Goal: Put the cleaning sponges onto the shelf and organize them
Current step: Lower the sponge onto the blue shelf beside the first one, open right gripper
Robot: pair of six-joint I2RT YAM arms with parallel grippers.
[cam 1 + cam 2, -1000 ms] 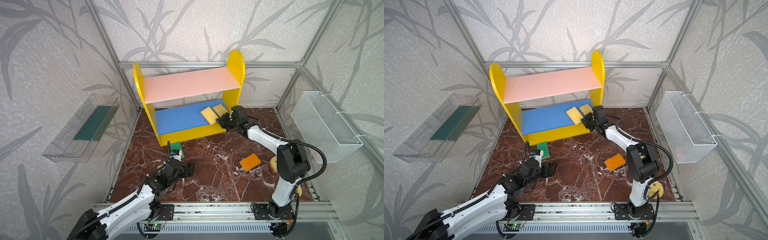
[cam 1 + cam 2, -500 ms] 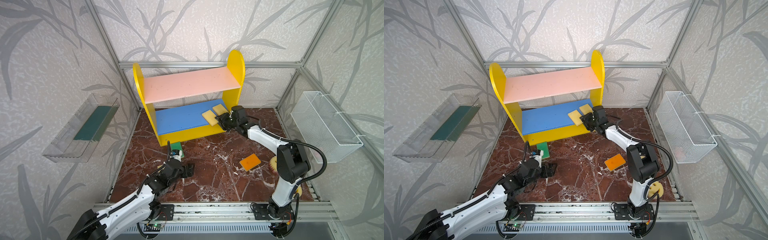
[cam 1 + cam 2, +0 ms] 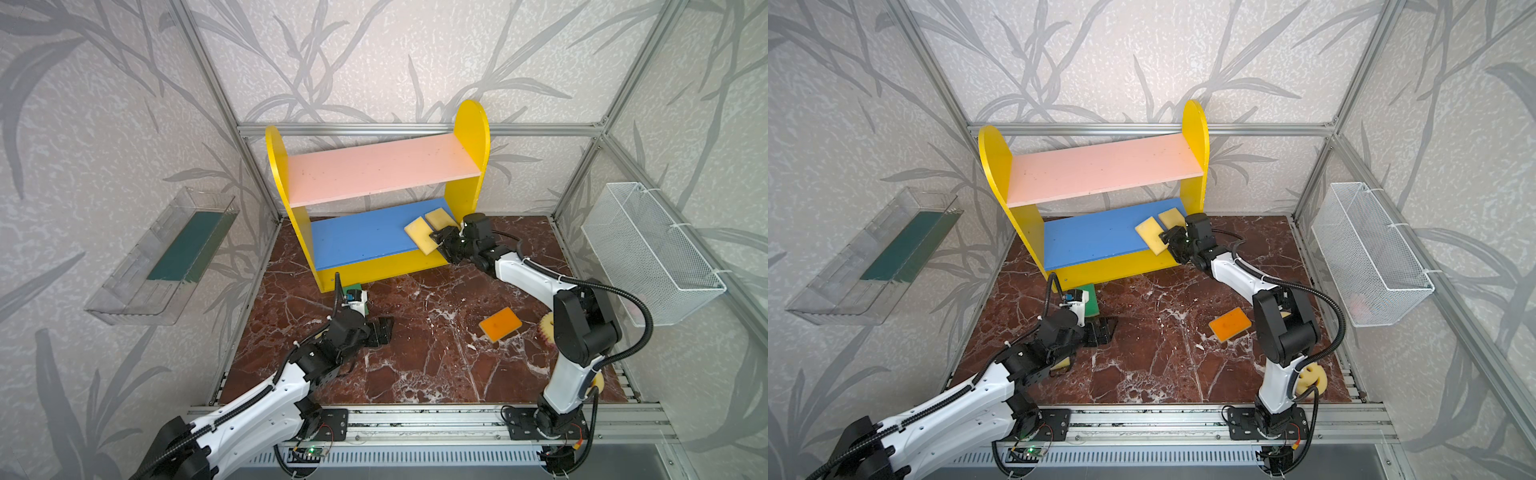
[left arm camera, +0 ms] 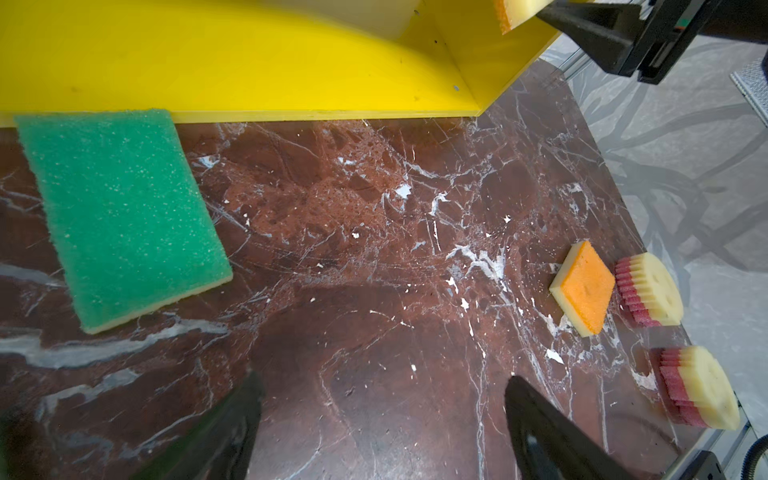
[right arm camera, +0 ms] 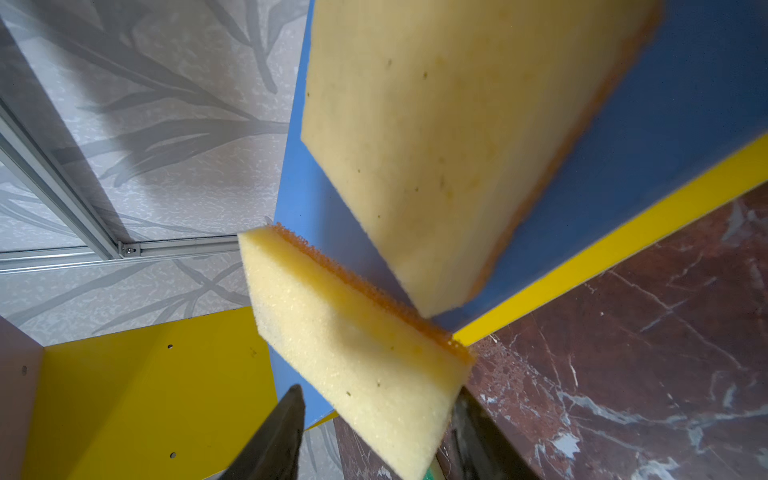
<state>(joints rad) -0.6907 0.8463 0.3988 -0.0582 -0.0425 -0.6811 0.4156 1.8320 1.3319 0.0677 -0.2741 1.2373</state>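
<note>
The right gripper (image 3: 439, 241) stands parted around a pale sponge (image 3: 420, 235) on the blue board (image 3: 357, 237) of the shelf (image 3: 277, 166); the left gripper (image 3: 383, 331) hangs wide and empty over the marble floor (image 3: 415, 365).
In the right wrist view a sliver of blue shows between one finger and that sponge, which overhangs the board's front edge; the other finger's contact is hard to judge. A second pale sponge (image 3: 439, 217) lies just behind, blurred there. The green sponge (image 4: 120, 216) by the shelf base is mostly covered by the left wrist in the top left view. The orange sponge (image 3: 500, 324) lies unobstructed. A round smiley sponge (image 3: 1314, 374) and another round sponge (image 3: 547, 329) peek from behind the right arm. A pale yellow scrap (image 3: 1064, 363) under the left arm is too covered to name.
</note>
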